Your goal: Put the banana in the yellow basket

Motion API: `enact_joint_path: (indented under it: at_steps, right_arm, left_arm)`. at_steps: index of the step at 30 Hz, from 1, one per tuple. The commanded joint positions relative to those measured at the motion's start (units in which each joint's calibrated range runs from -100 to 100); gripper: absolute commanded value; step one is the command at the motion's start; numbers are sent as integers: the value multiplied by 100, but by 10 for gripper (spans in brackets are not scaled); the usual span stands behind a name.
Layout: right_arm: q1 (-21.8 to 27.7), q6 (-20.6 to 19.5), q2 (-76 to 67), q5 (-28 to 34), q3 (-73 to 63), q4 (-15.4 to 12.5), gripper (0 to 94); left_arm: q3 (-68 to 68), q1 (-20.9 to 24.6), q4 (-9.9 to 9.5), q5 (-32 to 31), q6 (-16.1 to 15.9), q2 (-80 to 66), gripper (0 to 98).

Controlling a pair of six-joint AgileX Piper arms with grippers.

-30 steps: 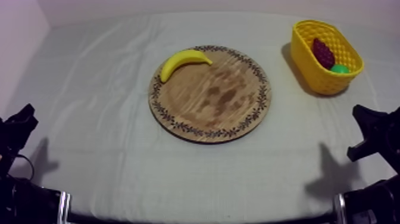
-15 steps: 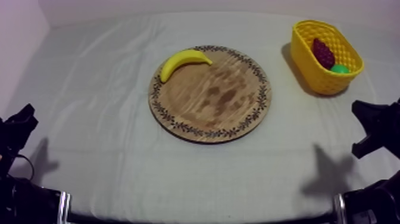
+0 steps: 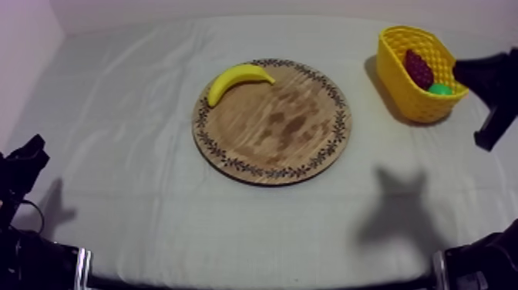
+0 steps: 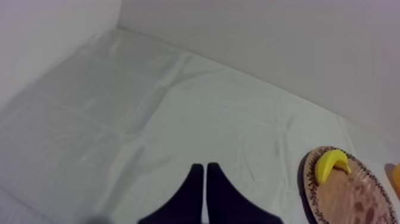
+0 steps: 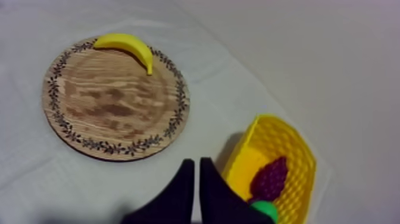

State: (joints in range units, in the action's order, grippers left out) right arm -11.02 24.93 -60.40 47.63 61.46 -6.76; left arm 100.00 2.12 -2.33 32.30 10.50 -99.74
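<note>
Right end effector (image 5: 196, 164) pressed together | moved up beside yellow basket (image 3: 397, 73) | banana (image 3: 235, 79) unmoved on board (image 3: 277, 123)

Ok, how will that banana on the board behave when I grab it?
The banana looks like a smooth toy, so it is probably stiff, light and slippery. It lies flat and curved at the rim of the wooden board, so a push would likely spin or slide it, not roll it.
</note>
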Motion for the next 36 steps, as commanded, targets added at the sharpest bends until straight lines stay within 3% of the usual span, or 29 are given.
enact_joint_path:
  at_steps: [1,6,14,20,36]
  right_arm:
    - [64,509,697,111,-928,-78,54]
    - [160,953,1757,553,-2271,-103,58]
    - [-203,1220,3392,1289,-4363,234,85]
    - [-584,1136,4647,1680,-5783,662,92]
    - [-1176,719,7685,2283,-8764,1186,97]
  left_arm:
    - [0,2,1,3,-2,0,1]
    - [0,2,1,3,-2,0,1]
    - [0,2,1,3,-2,0,1]
    - [0,2,1,3,-2,0,1]
    - [0,2,1,3,-2,0,1]
